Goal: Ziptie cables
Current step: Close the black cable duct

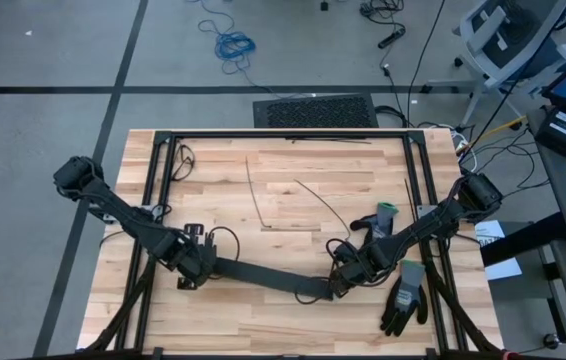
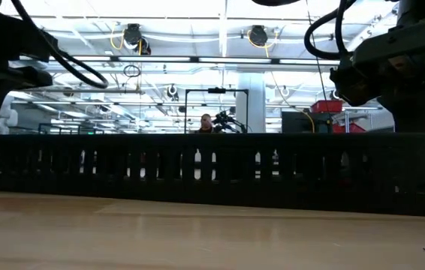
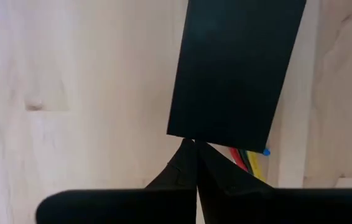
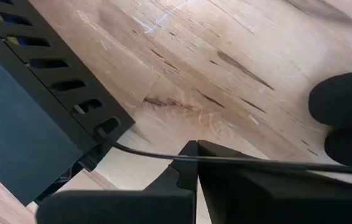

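High view: left gripper [image 1: 195, 268] and right gripper [image 1: 348, 268] sit at opposite ends of the black slotted strip [image 1: 268, 277] on the wooden worktop [image 1: 283, 180]; a pair of gloves [image 1: 404, 295] lies near the right arm.

Low view: strip spans the frame, standing on the worktop.

Left wrist view: jaws clenched, empty, at the strip's end; the cables [image 3: 250, 160] poke out just beside it.

Right wrist view: jaws clenched under a thin dark strand [image 4: 226, 160] leading from a slot; grip unclear.
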Motion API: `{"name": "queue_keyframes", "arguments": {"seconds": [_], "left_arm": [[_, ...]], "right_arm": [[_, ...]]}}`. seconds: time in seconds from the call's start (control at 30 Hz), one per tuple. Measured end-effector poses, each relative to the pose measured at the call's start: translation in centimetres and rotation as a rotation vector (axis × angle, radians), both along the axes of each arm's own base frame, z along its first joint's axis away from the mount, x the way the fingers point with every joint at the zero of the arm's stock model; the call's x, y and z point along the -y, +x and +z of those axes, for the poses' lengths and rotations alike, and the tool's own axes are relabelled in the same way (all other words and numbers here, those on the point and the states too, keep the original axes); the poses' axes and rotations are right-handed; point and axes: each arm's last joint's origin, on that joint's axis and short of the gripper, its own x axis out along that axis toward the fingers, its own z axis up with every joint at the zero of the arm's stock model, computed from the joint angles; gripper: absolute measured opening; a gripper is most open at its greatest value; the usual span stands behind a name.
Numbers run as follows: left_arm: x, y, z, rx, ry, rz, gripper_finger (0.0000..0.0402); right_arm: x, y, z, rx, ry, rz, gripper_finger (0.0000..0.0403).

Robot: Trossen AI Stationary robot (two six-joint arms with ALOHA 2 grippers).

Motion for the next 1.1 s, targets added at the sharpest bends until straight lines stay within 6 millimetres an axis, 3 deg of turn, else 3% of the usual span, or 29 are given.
{"name": "queue_keyframes", "arguments": {"seconds": [0.23,0.4,0.53,0.73,1.1], "left_arm": [[0.5,0.7,0.1,0.069,-0.051,0.000,0.0001],[0.4,0.6,0.1,0.065,-0.049,0.000,0.0000],[0.4,0.6,0.1,0.064,-0.050,-0.001,0.0000],[0.5,0.6,0.1,0.066,-0.050,-0.001,0.0000],[0.6,0.9,0.2,0.098,-0.069,0.000,0.0000]], "right_arm": [[0.0,-0.2,0.1,-0.015,-0.003,-0.012,0.0000],[-0.3,-3.0,1.2,-0.164,-0.028,-0.160,0.0000],[-2.1,-3.9,1.8,-0.127,0.033,-0.241,0.0000],[-4.6,-3.1,1.3,0.003,0.156,-0.314,0.0000],[-4.2,-1.3,-0.4,0.071,0.114,-0.378,0.0000]]}}
